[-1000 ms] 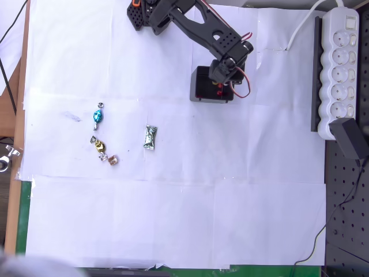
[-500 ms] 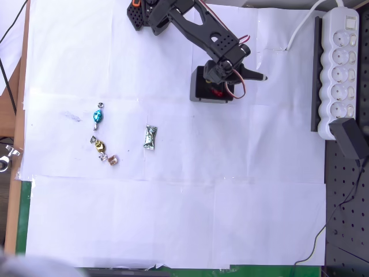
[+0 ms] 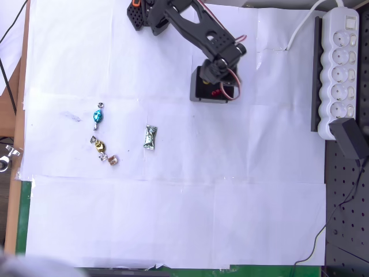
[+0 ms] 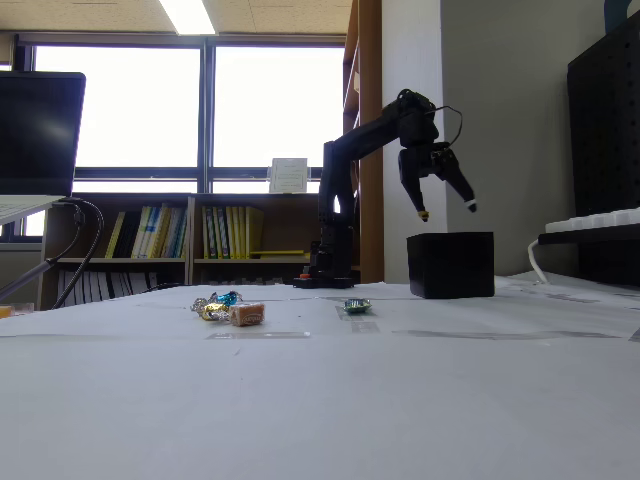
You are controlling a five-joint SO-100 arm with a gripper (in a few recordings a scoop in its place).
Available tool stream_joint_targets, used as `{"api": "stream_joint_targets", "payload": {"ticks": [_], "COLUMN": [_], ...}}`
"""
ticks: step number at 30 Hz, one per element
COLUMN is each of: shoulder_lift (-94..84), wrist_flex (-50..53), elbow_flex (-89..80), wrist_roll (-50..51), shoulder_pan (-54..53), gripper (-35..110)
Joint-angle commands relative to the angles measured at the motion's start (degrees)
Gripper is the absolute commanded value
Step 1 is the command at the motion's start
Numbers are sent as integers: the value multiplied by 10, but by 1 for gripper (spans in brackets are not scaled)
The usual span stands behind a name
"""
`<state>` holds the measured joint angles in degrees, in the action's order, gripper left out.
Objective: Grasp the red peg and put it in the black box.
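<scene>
Two fingers of the gripper (image 4: pixel 446 209) stand apart in the fixed view, with nothing between them, so it is open. It hangs above the box (image 4: pixel 451 265), not touching it, with the fingertips pointing down and a little to the right.

In the overhead view the gripper (image 3: pixel 222 86) is over the box (image 3: pixel 198 91) and covers a big part of it. Under the gripper, inside the box, some small red shows; this is the peg (image 3: pixel 215 92), but I cannot tell if it is one piece or more.

Well apart from the gripper, to its left in the overhead view, lie the candies: a green one (image 3: pixel 150 138) is the nearest, then a blue one, and farther off a gold one and a pinkish one. To the right of the gripper, at the table edge, is a power strip (image 3: pixel 340 68).
</scene>
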<state>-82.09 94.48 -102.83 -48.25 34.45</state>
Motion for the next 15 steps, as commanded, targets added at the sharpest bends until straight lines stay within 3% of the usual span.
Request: {"api": "stream_joint_targets", "payload": {"ticks": [1,5,15], "shoulder_lift": [185,293,564], "wrist_flex": [14,-35,-432], "elbow_flex": [33,113,597], "wrist_roll": [-83,-163,-336], "shoulder_pan": [-37,-103,-237], "gripper": [0,0,0]}}
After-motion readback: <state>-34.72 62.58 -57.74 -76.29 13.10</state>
